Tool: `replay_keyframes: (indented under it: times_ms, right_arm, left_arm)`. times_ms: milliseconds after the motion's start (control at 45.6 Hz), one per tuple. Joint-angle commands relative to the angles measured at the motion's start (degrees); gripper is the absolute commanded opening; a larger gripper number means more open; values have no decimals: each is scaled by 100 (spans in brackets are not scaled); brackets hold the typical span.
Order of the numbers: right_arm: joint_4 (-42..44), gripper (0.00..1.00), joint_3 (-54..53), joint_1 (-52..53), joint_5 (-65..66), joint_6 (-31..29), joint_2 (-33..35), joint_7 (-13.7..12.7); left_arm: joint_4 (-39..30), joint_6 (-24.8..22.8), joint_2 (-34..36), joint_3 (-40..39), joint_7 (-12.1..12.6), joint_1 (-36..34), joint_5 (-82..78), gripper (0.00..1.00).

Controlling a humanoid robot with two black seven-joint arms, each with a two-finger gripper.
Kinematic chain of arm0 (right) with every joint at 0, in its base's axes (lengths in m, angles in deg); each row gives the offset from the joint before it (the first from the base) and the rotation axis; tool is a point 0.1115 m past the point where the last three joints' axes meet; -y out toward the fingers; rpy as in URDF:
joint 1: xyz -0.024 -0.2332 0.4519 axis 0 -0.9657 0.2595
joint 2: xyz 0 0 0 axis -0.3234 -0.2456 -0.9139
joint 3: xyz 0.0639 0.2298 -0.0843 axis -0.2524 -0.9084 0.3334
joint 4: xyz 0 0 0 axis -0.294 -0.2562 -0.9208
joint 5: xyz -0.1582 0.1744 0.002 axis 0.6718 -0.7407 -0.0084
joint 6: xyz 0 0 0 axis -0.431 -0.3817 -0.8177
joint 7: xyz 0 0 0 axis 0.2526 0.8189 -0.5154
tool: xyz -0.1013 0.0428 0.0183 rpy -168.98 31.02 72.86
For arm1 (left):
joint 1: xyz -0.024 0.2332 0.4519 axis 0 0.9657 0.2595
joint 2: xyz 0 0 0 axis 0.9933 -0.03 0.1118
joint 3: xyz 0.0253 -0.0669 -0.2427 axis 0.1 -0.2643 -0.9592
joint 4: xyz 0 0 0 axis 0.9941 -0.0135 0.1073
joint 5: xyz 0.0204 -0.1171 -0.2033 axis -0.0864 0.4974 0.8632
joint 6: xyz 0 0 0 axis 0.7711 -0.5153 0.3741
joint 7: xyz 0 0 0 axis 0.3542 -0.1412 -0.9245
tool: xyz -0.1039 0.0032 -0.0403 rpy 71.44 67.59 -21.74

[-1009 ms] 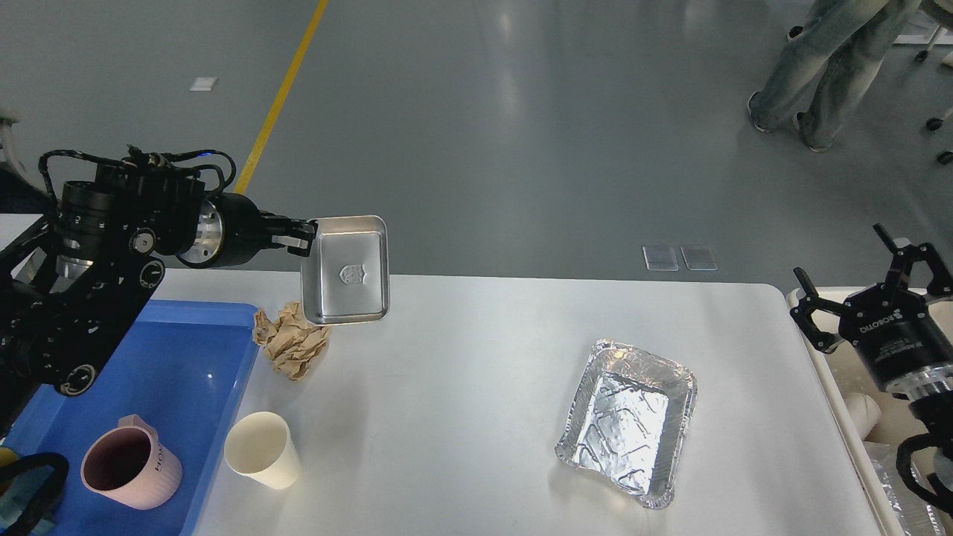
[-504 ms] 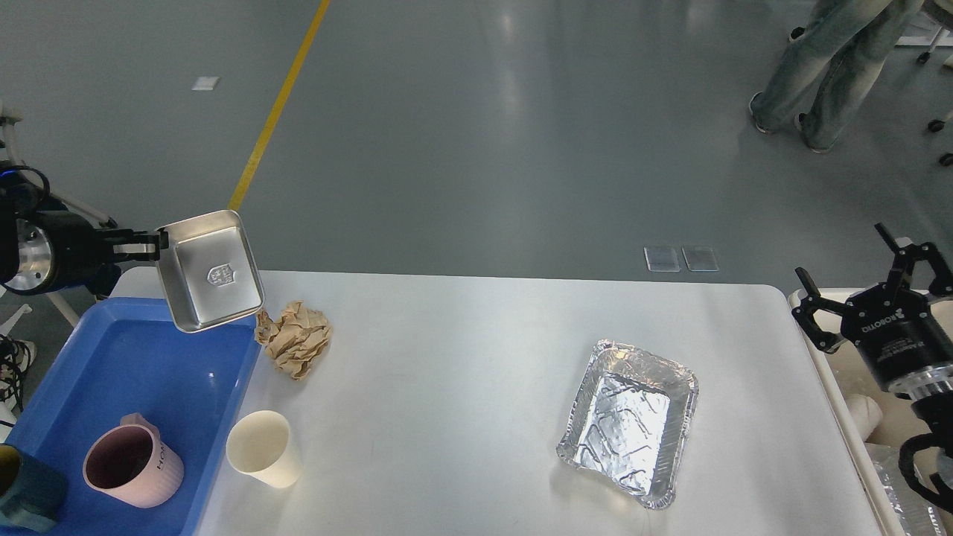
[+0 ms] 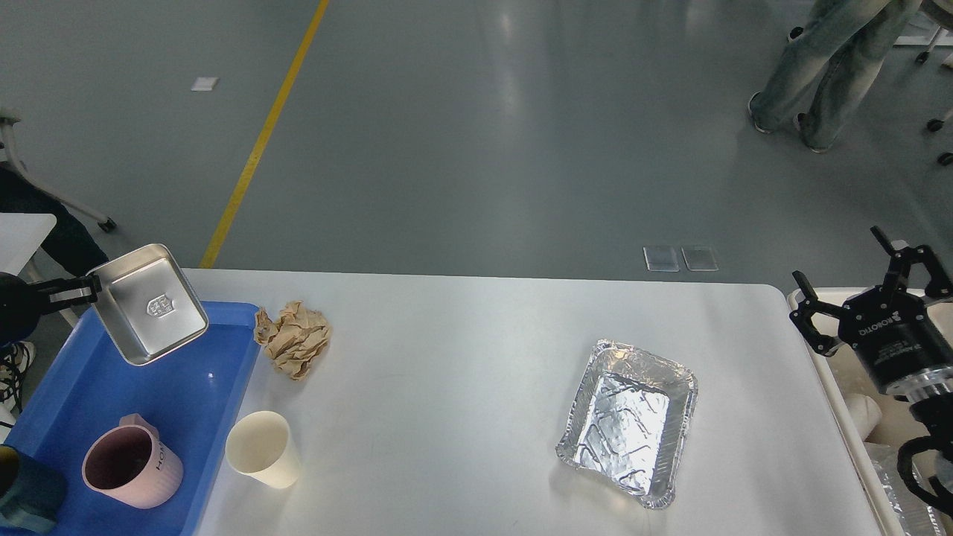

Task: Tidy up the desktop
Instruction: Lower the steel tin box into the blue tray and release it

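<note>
The white desktop (image 3: 461,372) fills the lower view. On it lie a crumpled brown paper ball (image 3: 293,339), a cream paper cup (image 3: 262,449) and a foil tray (image 3: 629,420). My left gripper (image 3: 82,290) is shut on the rim of a small steel tray (image 3: 149,304) and holds it tilted above the blue plastic tray (image 3: 186,387) at the far left. My right gripper (image 3: 867,279) is open and empty, beyond the desktop's right edge.
A pink mug (image 3: 130,465) and a dark cup (image 3: 26,495) stand in the blue tray. A beige bin (image 3: 856,417) stands at the right. A person (image 3: 826,67) stands on the floor at the back right.
My left gripper has swung left and down with the steel tray, from above the paper ball to over the blue tray. The right arm has hardly moved.
</note>
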Motion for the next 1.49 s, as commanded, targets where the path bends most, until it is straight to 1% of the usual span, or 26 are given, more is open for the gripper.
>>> replay_keyframes:
  times_ms: [0, 307, 548, 724, 855, 1053, 1228, 1250, 1360, 1382, 1469]
  right_arm:
    - [0, 100, -1, 0, 1, 0, 6, 0]
    - [0, 100, -1, -26, 1, 0, 6, 0]
    - [0, 100, -1, -26, 1, 0, 15, 0]
    - [0, 100, -10, -61, 1, 0, 15, 0]
    - [8, 100, -10, -61, 1, 0, 15, 0]
    - [0, 100, -10, -61, 1, 0, 15, 0]
    - [0, 100, -10, -79, 1, 0, 15, 0]
    - [0, 100, -10, -87, 1, 0, 15, 0]
    - [0, 100, -10, -87, 1, 0, 15, 0]
    - [0, 100, -10, -87, 1, 0, 15, 0]
    - [0, 100, -10, -87, 1, 0, 15, 0]
  left_arm:
    - [231, 117, -9, 14, 4, 10, 9, 2]
    - [653, 592, -123, 111, 13, 98, 0, 2]
    - [767, 715, -281, 383, -40, 98, 53, 2]
    - [828, 1110, -448, 778, -22, 107, 52, 4]
    - [908, 1312, -474, 981, -22, 107, 61, 5]
    - [1004, 1339, -545, 999, -22, 107, 61, 6]
    - [1013, 1339, -536, 1008, -5, 125, 53, 14]
    - [1013, 1339, -536, 1016, 4, 125, 53, 17]
    - [1013, 1339, -536, 1025, 22, 160, 44, 35]
    - [1013, 1330, -536, 1034, 22, 195, 44, 37]
    - [1004, 1330, -527, 1043, 22, 265, 35, 42]
